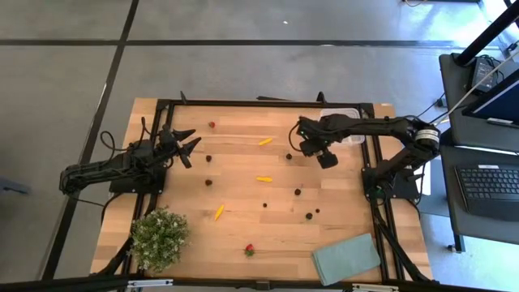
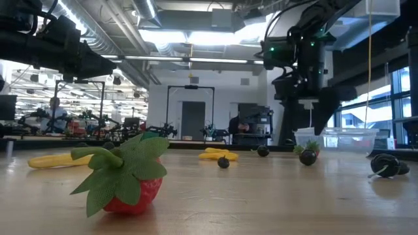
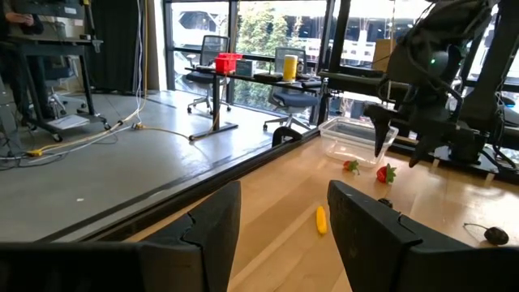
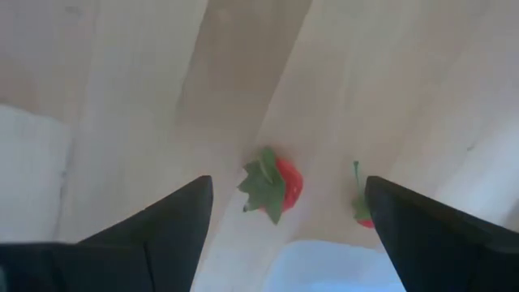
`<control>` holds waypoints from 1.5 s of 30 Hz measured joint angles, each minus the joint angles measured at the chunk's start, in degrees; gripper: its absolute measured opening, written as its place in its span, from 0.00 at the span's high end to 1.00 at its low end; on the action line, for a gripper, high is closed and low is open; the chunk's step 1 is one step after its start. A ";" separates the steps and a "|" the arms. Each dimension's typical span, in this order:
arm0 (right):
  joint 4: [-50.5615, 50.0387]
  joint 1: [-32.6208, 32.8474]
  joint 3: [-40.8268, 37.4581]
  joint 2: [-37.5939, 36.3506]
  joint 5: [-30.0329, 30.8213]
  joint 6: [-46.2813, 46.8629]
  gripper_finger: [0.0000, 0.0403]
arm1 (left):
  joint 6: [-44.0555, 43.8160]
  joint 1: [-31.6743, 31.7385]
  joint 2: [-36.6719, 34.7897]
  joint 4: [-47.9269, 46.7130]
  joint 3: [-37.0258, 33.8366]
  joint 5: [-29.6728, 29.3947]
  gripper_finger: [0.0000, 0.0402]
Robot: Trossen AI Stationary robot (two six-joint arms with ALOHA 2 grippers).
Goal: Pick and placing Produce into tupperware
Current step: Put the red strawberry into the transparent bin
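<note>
A: Well, what is seen?

B: The right gripper (image 4: 284,223) is held wide apart above a strawberry (image 4: 274,183), just beside the tupperware (image 1: 347,136) at two o'clock. The left gripper (image 1: 188,143), also spread, is parked at nine o'clock.

A: What could be spoiled?

B: The small fruit could be knocked away if the fingers are lowered crooked.

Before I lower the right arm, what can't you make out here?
- Tupperware contents: high view, right arm covers it; low view, glare.
- Second strawberry: right wrist view, finger hides most.
- Right gripper height above the table: high view, not readable.
</note>
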 joint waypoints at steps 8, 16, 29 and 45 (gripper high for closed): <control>0.46 0.04 -0.01 2.97 0.24 -5.17 0.20 | 0.00 -0.02 0.02 0.00 0.00 0.01 0.55; 0.12 0.01 -0.04 7.44 4.86 -5.30 0.20 | -0.01 -0.02 0.01 0.00 0.00 0.01 0.55; 0.41 -0.01 -0.08 11.52 5.84 -5.12 0.31 | -0.01 -0.02 0.02 0.00 0.02 0.02 0.55; 0.33 0.01 -0.08 11.76 7.34 -3.86 0.66 | -0.02 -0.02 0.02 -0.02 0.02 0.02 0.55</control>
